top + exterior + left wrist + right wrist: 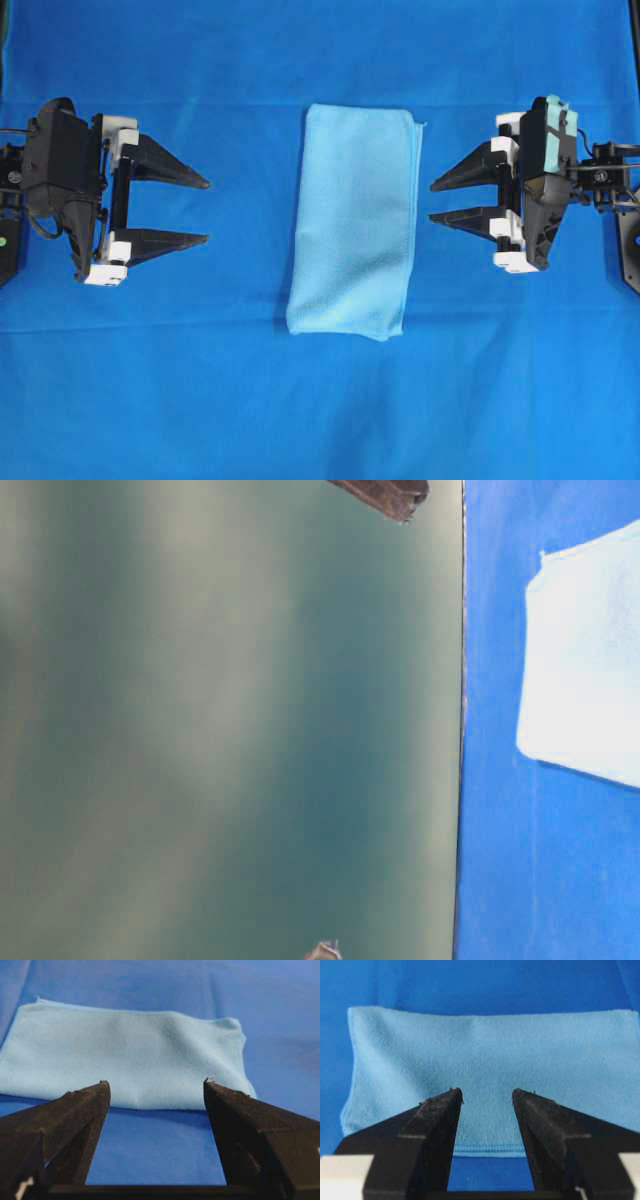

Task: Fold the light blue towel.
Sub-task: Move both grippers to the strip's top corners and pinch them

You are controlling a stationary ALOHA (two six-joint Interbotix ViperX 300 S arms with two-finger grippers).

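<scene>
In the left wrist view, the left gripper (156, 1082) is filling the foreground, its two black fingers (75, 1125) standing well apart with nothing between them. Just past the tips, the towel (125, 1055) is lying flat on the blue cover (165, 1145), folded into a long strip with its near edge running across the view.

In the right wrist view, the right gripper (487, 1092) is likewise gaping and holding nothing. Beyond it, the towel (490, 1045) is stretching across the cover (480, 980), one long edge facing the fingers.

From overhead, the towel (355, 220) is lying in the middle of the cover (320, 410) as a narrow upright rectangle, slightly slanted, its upper right corner showing layered hems. The left gripper (205, 210) is sitting to the left and the right gripper (435, 200) to the right. Both are pointing inward at the towel and staying clear of it.

The table-level view is showing a grey-green blur, a strip of the cover (500, 860) and part of the towel (585, 670).
</scene>
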